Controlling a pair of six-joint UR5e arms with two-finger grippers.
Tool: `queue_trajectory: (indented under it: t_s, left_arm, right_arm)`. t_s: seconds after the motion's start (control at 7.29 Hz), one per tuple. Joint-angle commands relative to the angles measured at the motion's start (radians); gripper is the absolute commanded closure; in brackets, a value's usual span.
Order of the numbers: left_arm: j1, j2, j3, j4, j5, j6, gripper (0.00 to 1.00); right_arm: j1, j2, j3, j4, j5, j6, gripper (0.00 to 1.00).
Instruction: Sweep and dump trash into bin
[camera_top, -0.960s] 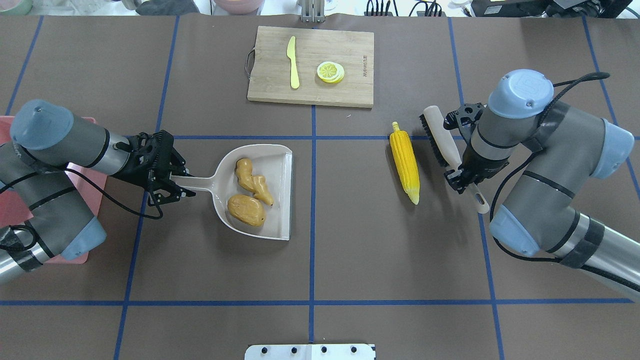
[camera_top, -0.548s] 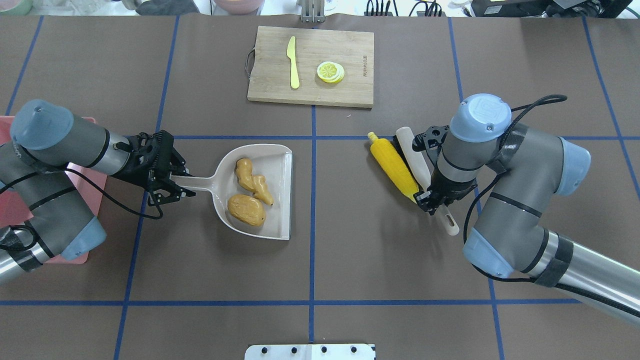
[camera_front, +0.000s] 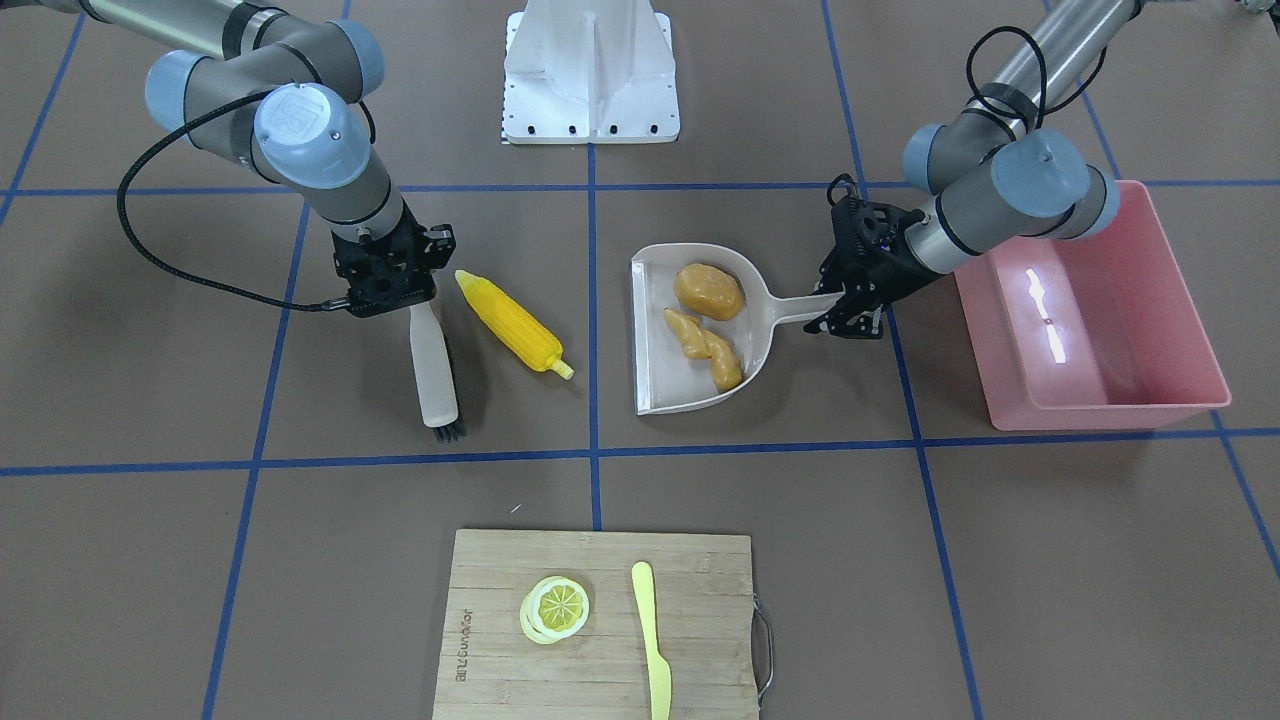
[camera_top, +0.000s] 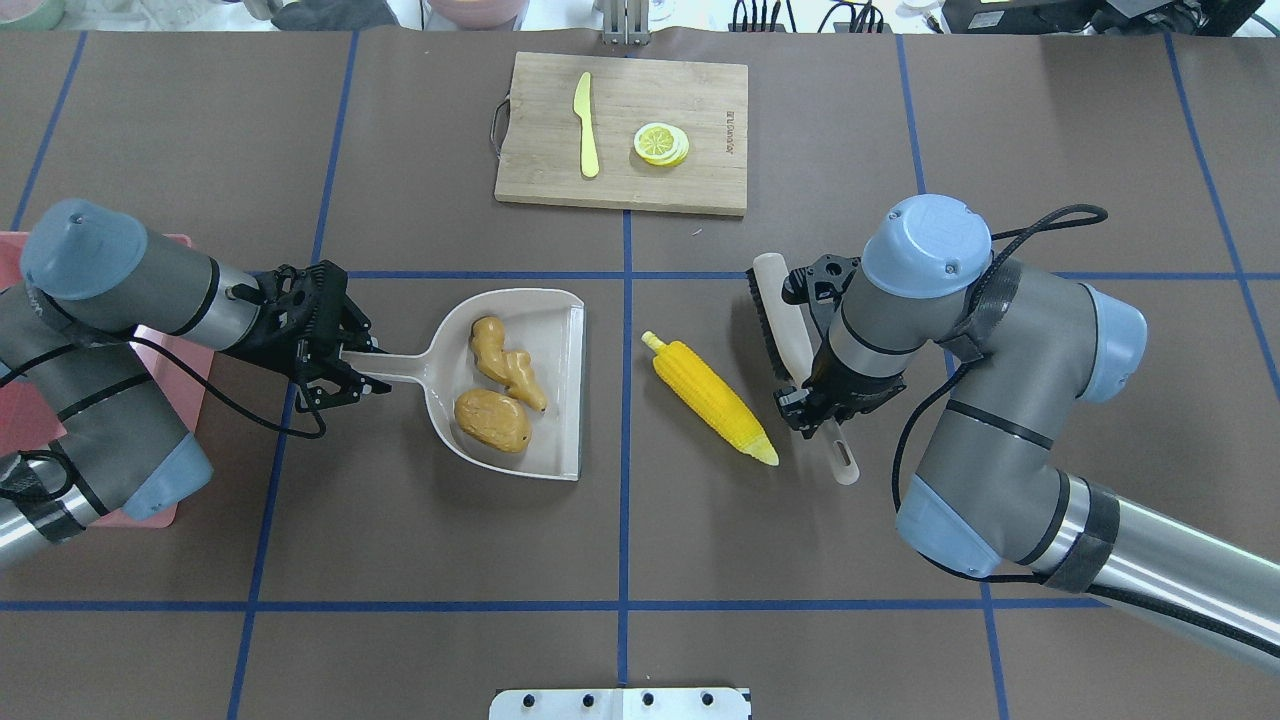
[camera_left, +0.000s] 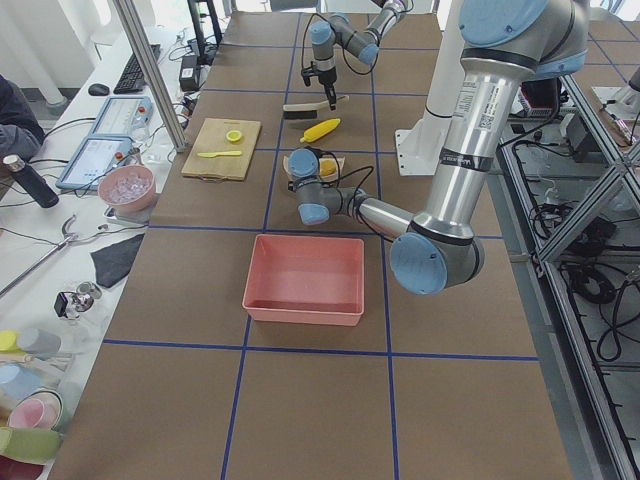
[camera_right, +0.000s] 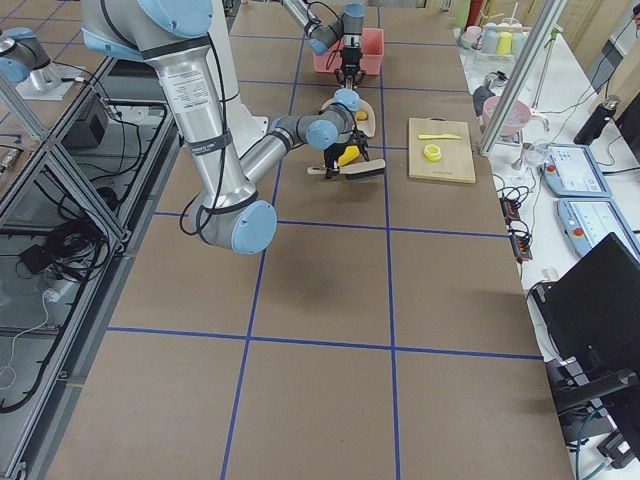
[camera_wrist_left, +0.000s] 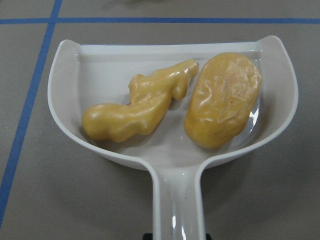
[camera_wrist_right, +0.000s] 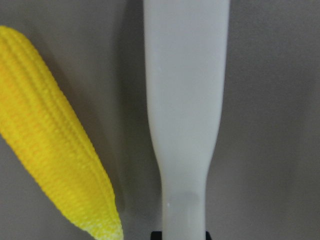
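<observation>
The yellow corn cob lies on the table between the beige dustpan and the brush. It is close beside the brush in the right wrist view. The tan ginger root and the brown-orange potato lie inside the dustpan. My left gripper is shut on the dustpan's handle. My right gripper is shut on the brush's handle, bristles on the table. The pink bin stands behind my left arm, mostly hidden in the overhead view.
A wooden cutting board at the table's far middle holds a pale yellow knife and a lemon slice. A white base plate sits at the near edge.
My right arm has swept the brush leftward and pushed the corn cob across the table toward the dustpan. My left arm and the dustpan have not moved.
</observation>
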Motion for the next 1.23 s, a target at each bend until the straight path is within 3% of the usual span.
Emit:
queue_trajectory:
  t_s: [0.0,1.1]
  left_arm:
    - [-0.002,0.0,0.001,0.0,0.0,0.002,0.77]
    - [0.0,0.003,-0.003,0.0,0.012,0.011,0.79]
  right_arm:
    - [-0.035,0.013,-0.001,0.023,0.002,0.037,1.0]
    - [-0.273,-0.027,0.088,0.189,-0.029,0.293,1.0]
